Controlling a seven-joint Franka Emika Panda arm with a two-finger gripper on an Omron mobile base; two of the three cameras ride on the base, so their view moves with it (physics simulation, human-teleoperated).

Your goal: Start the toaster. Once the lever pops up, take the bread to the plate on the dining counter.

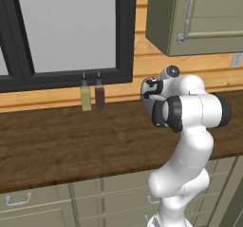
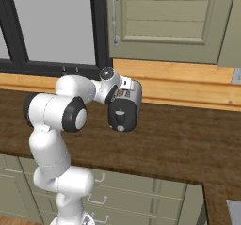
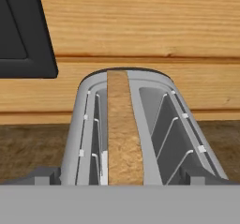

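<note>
While our arm hangs over the wood counter (image 2: 179, 144), we see the toaster (image 2: 124, 107) directly below the claw (image 3: 121, 183), its dark end panel with the knob facing us in the right base view. The claw's jaws stand wide apart, holding nothing. Just ahead of the fingertips, the bread (image 3: 123, 129) stands upright in the toaster's left slot; the right slot is empty.
</note>
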